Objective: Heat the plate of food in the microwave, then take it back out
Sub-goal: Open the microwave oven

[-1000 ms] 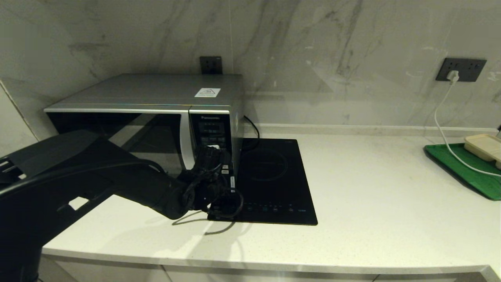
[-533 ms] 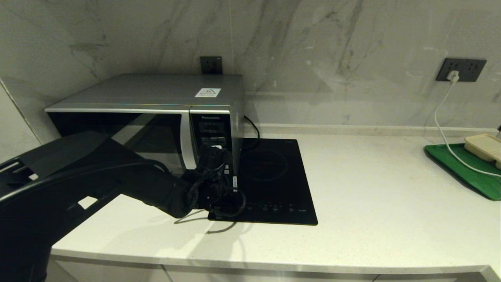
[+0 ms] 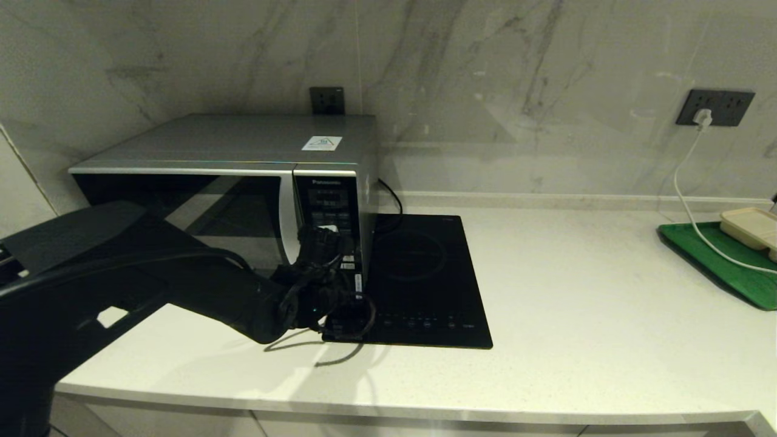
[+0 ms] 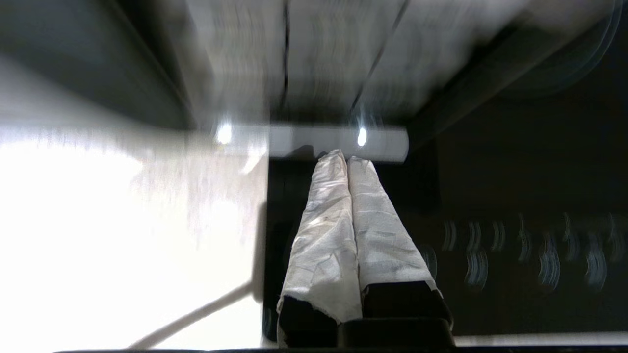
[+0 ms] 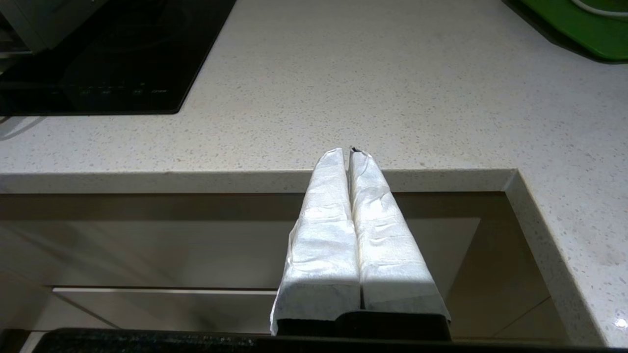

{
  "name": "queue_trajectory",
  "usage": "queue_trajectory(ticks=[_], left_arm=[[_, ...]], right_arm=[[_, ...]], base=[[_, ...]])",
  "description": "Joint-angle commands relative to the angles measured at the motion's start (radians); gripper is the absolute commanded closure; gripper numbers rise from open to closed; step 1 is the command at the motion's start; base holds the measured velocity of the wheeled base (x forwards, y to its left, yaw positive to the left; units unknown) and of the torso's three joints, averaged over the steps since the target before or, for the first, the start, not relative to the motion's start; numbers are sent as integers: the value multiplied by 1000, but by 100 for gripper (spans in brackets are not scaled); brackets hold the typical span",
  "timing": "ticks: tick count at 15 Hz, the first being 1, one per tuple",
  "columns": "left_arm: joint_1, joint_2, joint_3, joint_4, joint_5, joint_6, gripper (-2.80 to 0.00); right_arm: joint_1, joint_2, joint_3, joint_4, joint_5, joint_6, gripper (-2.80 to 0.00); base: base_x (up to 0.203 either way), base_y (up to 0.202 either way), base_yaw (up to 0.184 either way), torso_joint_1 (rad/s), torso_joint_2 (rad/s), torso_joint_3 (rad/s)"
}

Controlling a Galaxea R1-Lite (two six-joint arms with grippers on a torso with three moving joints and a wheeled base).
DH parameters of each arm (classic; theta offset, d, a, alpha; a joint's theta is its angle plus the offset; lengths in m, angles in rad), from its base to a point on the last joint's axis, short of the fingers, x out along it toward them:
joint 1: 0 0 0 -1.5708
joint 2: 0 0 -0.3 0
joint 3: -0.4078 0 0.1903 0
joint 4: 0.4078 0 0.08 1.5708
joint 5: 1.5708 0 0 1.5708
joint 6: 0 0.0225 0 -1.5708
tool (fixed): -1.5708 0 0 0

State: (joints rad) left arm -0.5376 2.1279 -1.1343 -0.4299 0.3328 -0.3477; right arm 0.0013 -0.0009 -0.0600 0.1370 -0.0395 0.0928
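1. The left claw (image 3: 328,233) is clenched with its wrapped fingers (image 4: 338,215) pressed together and nothing between them. Its tips are at the button panel (image 3: 331,209) on the right side of the microwave (image 3: 230,182), low on that panel; whether they actually touch a button I cannot tell.
2. The right claw (image 5: 351,152) is also clenched and empty. It hangs parked just off the near edge of the worktop (image 3: 576,291), out of the head view.
3. The microwave stands at the far left of the worktop with its dark glass door (image 3: 182,212) closed and the silver handle strip (image 3: 289,215) between door and panel.
4. The plate of food is nowhere to be seen on the worktop. It is probably inside behind the closed door, though the glass is too dark to confirm.
5. Just right of the microwave lies a black hob (image 3: 419,279). Far right sits a green tray (image 3: 722,267) carrying a beige box (image 3: 749,226).
6. Judged from this, loading and closing look done, and the step in hand is setting or starting the heating. Opening the door and taking the plate out remain.
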Motion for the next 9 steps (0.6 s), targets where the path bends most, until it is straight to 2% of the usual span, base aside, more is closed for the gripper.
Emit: queue_trajectory(ticks=[1,6,9], left_arm=[[-31,-150,137,21,0,-3,0],[-96,-486,410,144,-4,-26,0],[-98,-724,512,270,-17,-33,0]], right_arm=[[0,1,0,1,0,1,0],[0,1,0,1,0,1,0],[0,1,0,1,0,1,0]], base=[[0,0,0,0,0,0],[0,0,0,0,0,0],[0,0,0,0,0,0]])
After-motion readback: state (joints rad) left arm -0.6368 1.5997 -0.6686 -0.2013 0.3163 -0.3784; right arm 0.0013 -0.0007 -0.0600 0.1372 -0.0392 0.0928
